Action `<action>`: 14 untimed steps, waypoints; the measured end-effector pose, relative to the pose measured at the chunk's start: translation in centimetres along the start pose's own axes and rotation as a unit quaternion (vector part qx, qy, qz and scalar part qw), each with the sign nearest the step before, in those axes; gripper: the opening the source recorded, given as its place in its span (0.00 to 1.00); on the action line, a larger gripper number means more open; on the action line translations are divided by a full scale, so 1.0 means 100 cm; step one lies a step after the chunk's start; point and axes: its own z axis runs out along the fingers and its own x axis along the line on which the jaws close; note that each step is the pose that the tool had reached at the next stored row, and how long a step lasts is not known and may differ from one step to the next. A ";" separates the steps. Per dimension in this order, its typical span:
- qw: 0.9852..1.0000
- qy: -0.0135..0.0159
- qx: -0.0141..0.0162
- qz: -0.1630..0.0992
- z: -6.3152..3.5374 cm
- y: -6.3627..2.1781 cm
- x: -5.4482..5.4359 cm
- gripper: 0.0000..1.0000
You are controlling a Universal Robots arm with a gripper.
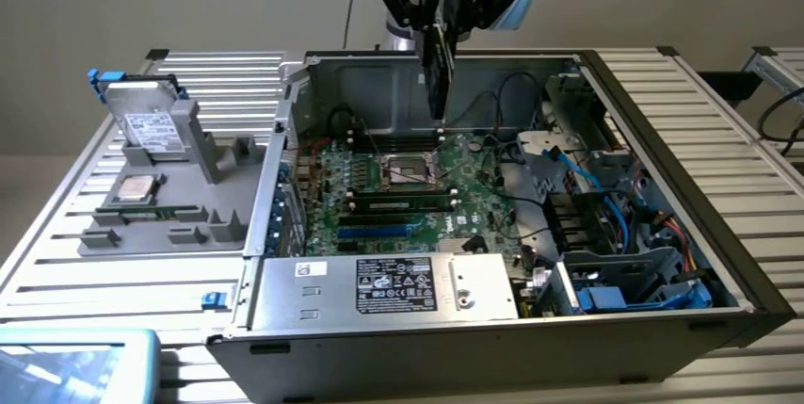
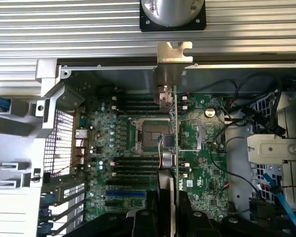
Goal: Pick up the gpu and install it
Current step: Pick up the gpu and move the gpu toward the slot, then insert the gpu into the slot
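the end effector is pinching the gpu by its upper edge, so the card hangs edge-on and upright over the open computer case. its lower end is still well above the motherboard, in free air, and does not touch it. in the wrist view the gpu is a thin line with its silver bracket toward the case wall. on the table, at the exterior view's left, a grey tray holds a hard drive.
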 end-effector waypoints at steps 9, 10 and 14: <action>1.000 0.005 -0.001 -0.030 0.0001 0.0000 -0.001 0.28; 0.999 0.007 -0.002 -0.039 0.0002 0.0000 -0.001 0.28; 0.997 0.012 -0.005 -0.075 0.0001 0.0000 -0.001 0.28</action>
